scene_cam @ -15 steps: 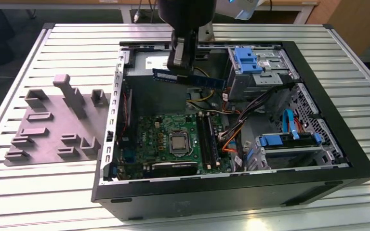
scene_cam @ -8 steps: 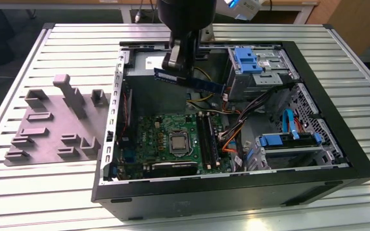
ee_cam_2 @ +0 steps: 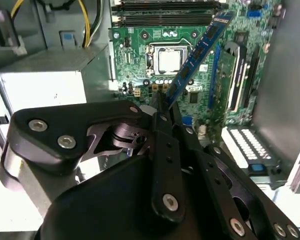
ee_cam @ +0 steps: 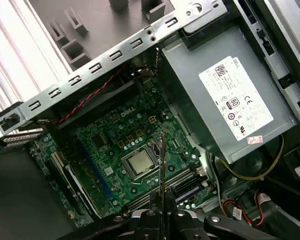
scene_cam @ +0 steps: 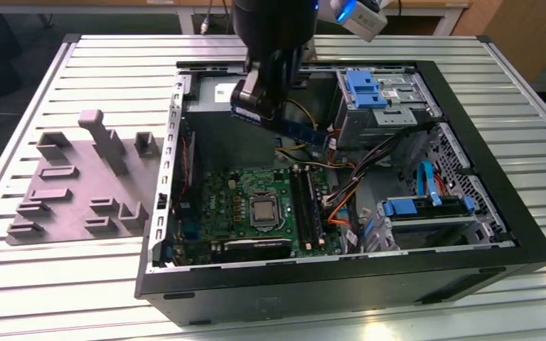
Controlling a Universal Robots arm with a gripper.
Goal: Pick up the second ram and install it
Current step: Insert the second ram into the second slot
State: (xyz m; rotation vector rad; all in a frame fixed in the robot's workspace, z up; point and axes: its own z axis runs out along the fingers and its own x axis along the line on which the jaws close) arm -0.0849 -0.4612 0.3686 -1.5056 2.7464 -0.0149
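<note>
Holding the second ram [ee_cam_2: 197, 55] near its middle, the gripper [ee_cam_2: 159, 102] has its two black fingers closed tight on the stick, which juts out from the fingertips over the open computer case [scene_cam: 500, 259]. In the second wrist view the stick is a long, narrow, flat blue board with a row of small black chips down its face and a pale label, tilted across the picture. In the first wrist view it appears edge-on as a thin dark line [ee_cam: 162, 185] rising from between the fingers. In the exterior view it hangs in the air [scene_cam: 297, 129] above the inside of the case, slanted, clear of the parts below.

Beneath it lies the green motherboard [scene_cam: 221, 206] with the square silver processor [scene_cam: 264, 212] at its middle and the long black memory sockets [scene_cam: 303, 206] just beside that. The grey power supply box [ee_cam: 225, 95] with its white label sits at one end of the case, and blue drive brackets [scene_cam: 363, 89] stand beyond. Farther off, on the exterior view's left, a grey moulded holder [scene_cam: 83, 181] rests on the slatted metal table [scene_cam: 65, 284].
</note>
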